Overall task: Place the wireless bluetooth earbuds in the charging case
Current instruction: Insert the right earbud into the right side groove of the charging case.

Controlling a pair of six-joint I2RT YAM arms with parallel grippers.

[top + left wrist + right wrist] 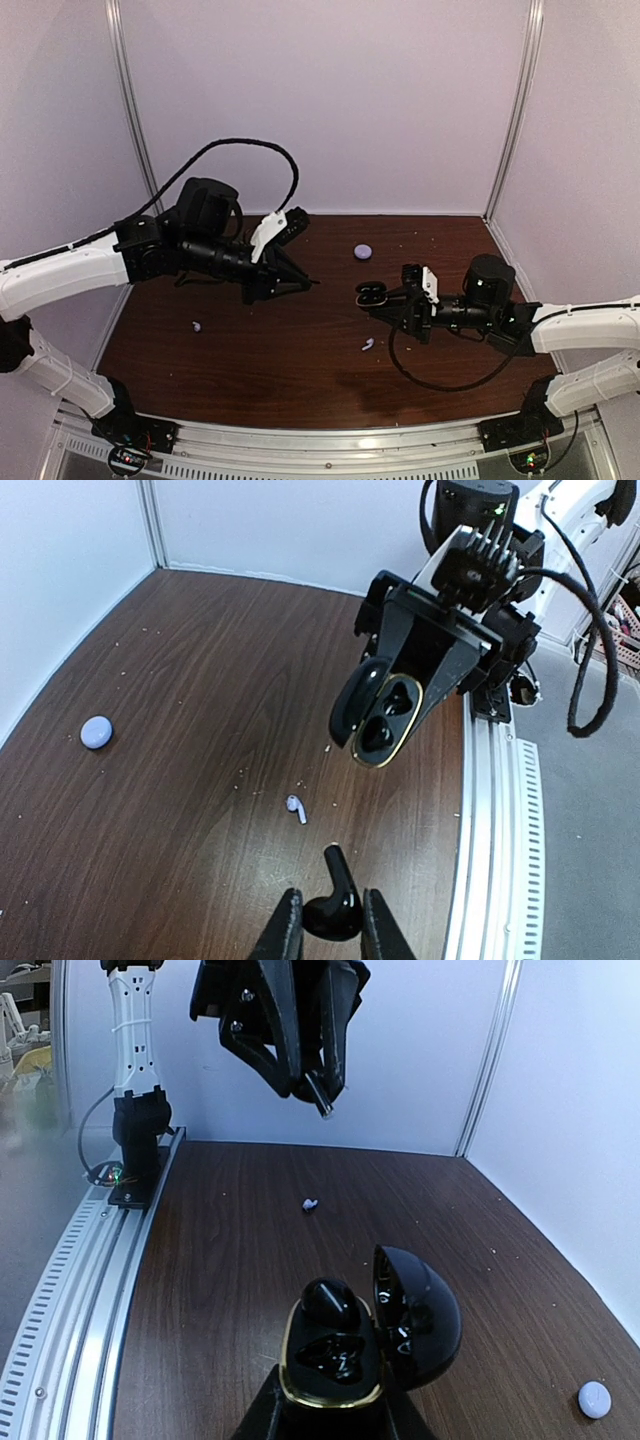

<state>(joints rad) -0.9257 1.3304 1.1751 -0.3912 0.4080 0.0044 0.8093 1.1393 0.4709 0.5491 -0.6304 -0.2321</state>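
The open case [335,1360] sitting in the right gripper [335,1415], opposite the left gripper [330,938]
Inside it one earbud [330,1302] is lying, a second earbud [336,905] sitting in the left gripper; two loose earbuds [197,325] [367,345] are lying on the table [290,375] in front, a closed case [363,251] behind

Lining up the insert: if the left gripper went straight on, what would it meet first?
Probably the open black charging case held in the right gripper; height is unclear, so the left gripper might miss.
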